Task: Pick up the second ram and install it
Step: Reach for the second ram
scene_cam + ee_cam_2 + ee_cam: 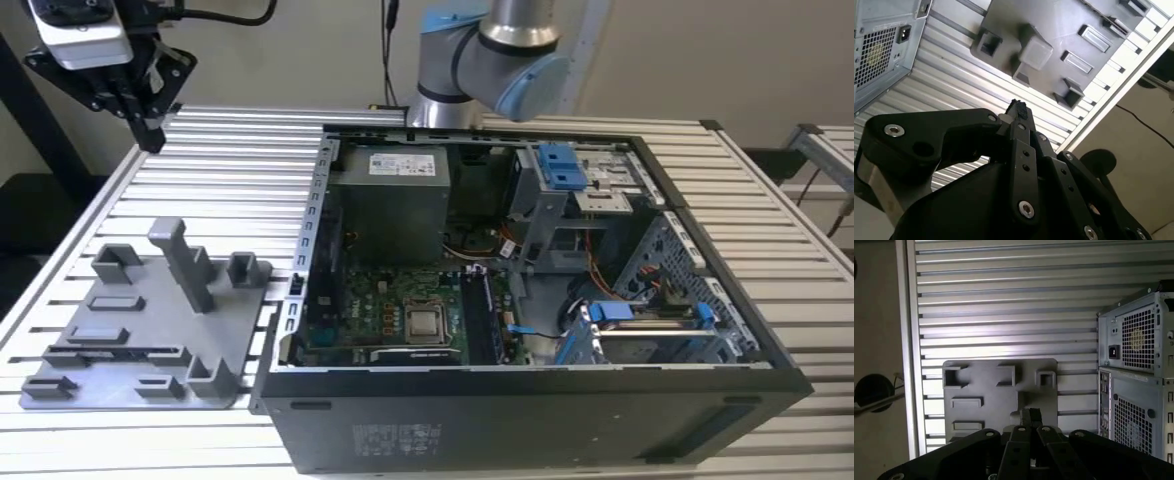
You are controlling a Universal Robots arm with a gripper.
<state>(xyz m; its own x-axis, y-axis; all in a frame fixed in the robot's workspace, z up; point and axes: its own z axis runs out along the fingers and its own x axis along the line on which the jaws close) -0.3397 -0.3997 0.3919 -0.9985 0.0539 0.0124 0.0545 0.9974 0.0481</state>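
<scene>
Slatted metal table, open computer case lying on it, grey plastic tray just beside the case on the exterior view's left, gripper raised well apart from the case, fingers pressed together, empty, second ram seemingly the dark strip in the tray's long slot, uncertain

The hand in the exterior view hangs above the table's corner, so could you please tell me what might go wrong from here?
1. The hand looks shut and empty. Lowered like that, it could push the second ram, apparently the dark strip in the grey tray, rather than grip it.
2. The tray's tall post stands near that strip and might be struck.
3. Inside the open case, cables lie close together, so the stick could snag.
</scene>
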